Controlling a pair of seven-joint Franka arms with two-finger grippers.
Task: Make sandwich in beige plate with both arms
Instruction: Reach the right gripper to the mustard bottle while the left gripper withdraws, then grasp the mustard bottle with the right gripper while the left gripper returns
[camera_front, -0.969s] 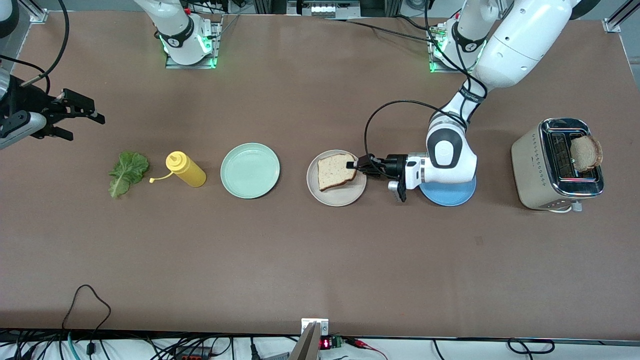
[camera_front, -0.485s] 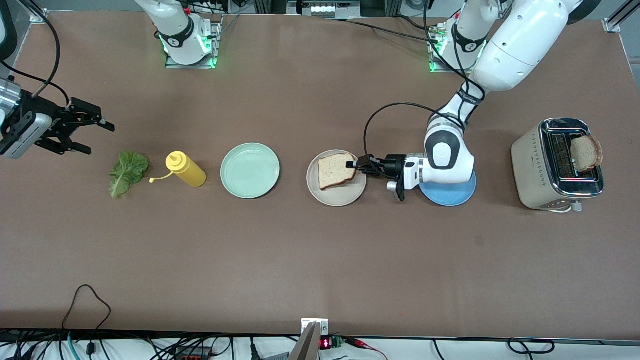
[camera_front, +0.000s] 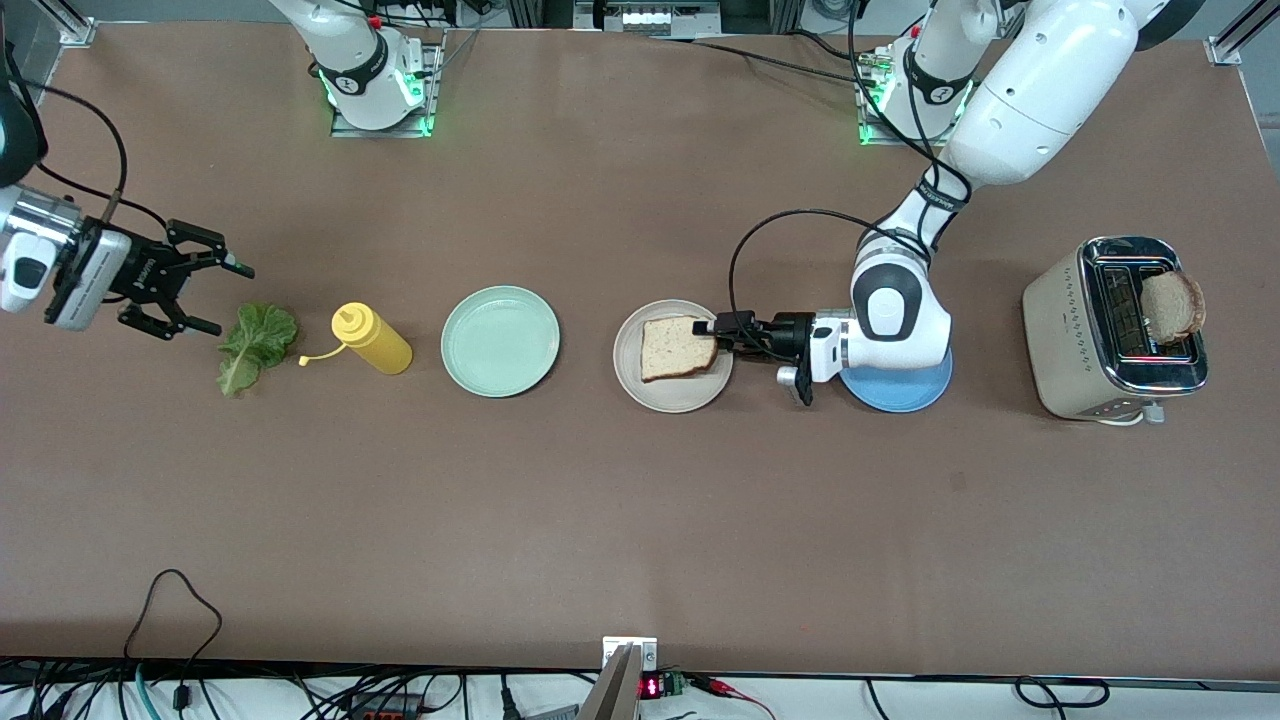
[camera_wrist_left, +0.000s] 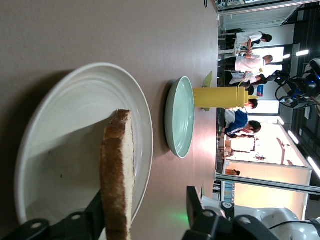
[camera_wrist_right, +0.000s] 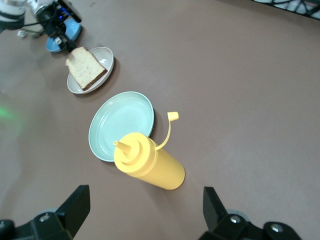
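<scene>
I see the bread slice (camera_front: 677, 347) lying on the beige plate (camera_front: 672, 396), its corner toward the left arm's end of the desk (camera_front: 640, 520) poking between the left claw (camera_front: 718, 335) fingers. Left claw sits low at the plate's rim on that same side, jaws part open, one finger (camera_wrist_left: 75, 225) against the slice's face, the other clear, no real grip. Blue plate (camera_front: 900, 395) is under the left wrist. Right claw (camera_front: 205, 290) hangs wide open, holding nothing, over the desk just beside the lettuce leaf (camera_front: 255, 345). From the beige plate toward the right arm's end: mint-green plate (camera_front: 500, 341), yellow squeeze bottle (camera_front: 372, 338) standing upright, then the lettuce. Toaster (camera_front: 1110, 330) holds a second slice (camera_front: 1172, 305).
</scene>
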